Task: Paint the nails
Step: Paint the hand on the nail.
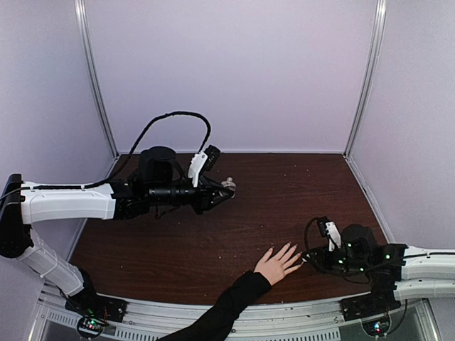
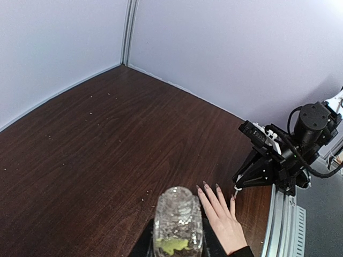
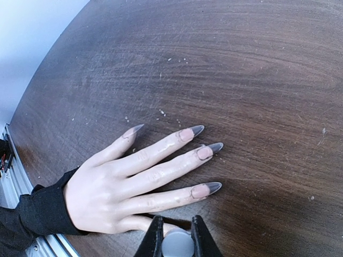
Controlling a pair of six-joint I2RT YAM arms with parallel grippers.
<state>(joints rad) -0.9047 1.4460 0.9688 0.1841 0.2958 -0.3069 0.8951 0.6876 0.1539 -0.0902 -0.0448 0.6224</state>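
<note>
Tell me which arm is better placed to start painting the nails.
Right. The right gripper, shut on a small grey cap, sits beside the hand; the left gripper holds the glass bottle far away.

Dark wooden table (image 1: 185,241), pale lilac walls (image 1: 234,71)

Legible inscriptions: none, in any of the three views.
Glass bottle (image 2: 178,214): clear surface, no label readable.
Right arm (image 1: 359,249): small green lights on the dark housing, with no characters readable beside them.
</note>
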